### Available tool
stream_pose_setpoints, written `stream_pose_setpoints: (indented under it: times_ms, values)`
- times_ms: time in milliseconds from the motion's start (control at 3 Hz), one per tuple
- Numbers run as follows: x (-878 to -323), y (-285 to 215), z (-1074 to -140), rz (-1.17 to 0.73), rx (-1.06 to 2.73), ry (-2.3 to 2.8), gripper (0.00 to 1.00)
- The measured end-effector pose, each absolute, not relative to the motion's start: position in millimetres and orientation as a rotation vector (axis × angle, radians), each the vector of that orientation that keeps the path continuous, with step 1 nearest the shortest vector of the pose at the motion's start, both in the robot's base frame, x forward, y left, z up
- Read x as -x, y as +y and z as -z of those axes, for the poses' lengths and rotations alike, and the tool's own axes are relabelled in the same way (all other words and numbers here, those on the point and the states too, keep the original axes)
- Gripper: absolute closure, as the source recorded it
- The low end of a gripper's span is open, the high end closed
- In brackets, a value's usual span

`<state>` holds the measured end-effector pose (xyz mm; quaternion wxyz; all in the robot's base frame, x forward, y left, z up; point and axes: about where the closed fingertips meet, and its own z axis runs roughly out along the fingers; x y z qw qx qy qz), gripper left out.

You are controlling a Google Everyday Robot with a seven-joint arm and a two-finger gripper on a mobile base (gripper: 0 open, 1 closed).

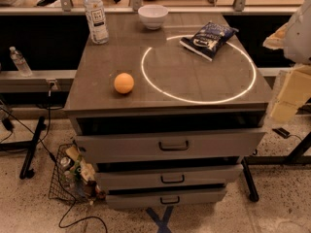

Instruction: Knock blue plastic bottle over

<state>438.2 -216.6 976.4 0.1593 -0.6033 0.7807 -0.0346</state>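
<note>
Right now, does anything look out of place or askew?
The three drawers stand slightly open, with dark gaps above them. The bottle is upright at the back left; the gripper is at the right edge.

Claw (290, 95) at far right edge
</note>
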Motion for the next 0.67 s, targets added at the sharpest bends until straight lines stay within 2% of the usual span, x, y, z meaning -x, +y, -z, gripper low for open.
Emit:
stream_pose_setpoints:
  times_ms: [333, 667]
  values:
    - [-438, -217, -976, 0.099, 1.724, 2.231, 0.00]
    - [-471, -184, -974, 0.044, 1.758, 2.130, 0.00]
